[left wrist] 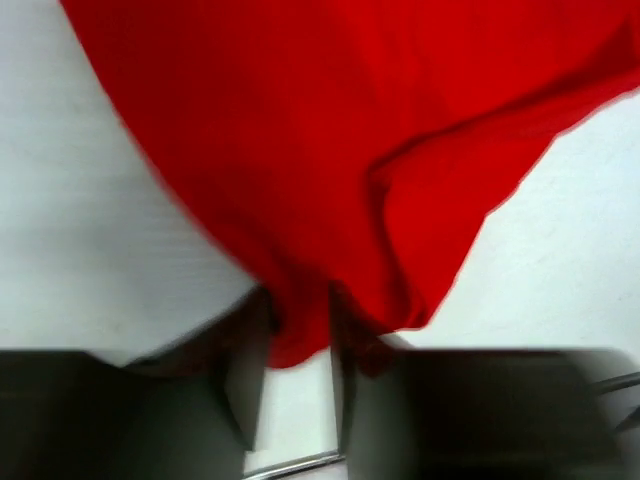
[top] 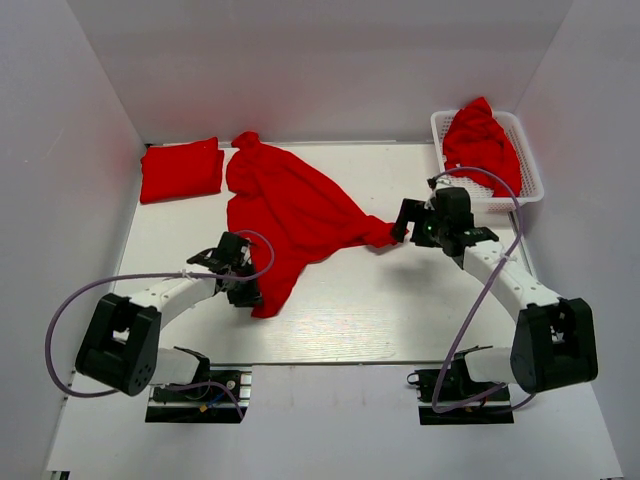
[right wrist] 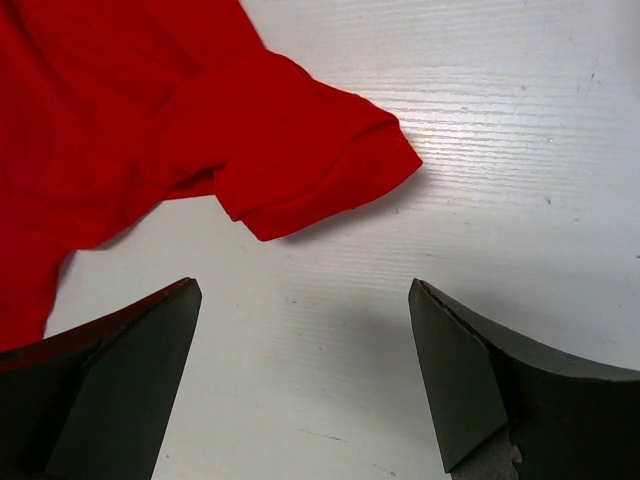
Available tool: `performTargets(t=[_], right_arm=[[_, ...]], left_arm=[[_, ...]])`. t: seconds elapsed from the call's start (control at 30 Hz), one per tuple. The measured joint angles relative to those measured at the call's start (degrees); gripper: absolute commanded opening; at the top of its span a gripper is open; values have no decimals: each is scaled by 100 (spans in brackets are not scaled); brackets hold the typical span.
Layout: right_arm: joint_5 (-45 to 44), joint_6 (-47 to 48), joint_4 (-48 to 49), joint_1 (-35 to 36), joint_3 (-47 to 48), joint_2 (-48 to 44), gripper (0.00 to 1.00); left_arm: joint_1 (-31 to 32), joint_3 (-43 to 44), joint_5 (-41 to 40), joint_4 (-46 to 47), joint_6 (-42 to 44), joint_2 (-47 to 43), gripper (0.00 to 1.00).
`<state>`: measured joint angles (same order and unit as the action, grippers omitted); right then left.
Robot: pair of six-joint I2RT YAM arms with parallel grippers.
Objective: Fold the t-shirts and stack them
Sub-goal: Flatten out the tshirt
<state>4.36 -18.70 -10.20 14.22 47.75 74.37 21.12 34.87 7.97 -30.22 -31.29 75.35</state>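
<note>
Left end effector [left wrist: 298, 345]: clamped on the spread t-shirt [top: 290, 210], at its near edge.
Right end effector [right wrist: 302, 292]: spread wide, empty, near the sleeve [right wrist: 320, 170].
Folded t-shirt [top: 181, 170]: tabletop [top: 400, 300], far-left corner.

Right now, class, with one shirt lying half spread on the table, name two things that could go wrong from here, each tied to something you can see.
1. The left pincer pinches only a narrow bunch at the edge of the spread t-shirt. A pull could slip the cloth free or draw it into a rope.
2. The right pincer is open and short of the sleeve. Closing there would probably catch nothing, leaving that side bunched.
</note>
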Motion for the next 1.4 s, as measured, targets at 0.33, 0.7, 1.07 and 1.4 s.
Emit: performTargets(t=[0.33, 0.7, 1.07, 1.4], right_arm=[[-605, -258, -308, 0, 1058, 1331, 90], [-828, -704, -426, 0, 1720, 2315, 72], [-920, -1045, -538, 0, 1611, 2732, 0], [-1285, -391, -15, 2, 1108, 1869, 0]], left_arm=[[245, 125, -634, -280, -9, -42, 0], [225, 1029, -1213, -699, 155, -166, 0], [216, 1029, -1257, -809, 186, -153, 0], [184, 2144, -1648, -1029, 310, -321, 0]])
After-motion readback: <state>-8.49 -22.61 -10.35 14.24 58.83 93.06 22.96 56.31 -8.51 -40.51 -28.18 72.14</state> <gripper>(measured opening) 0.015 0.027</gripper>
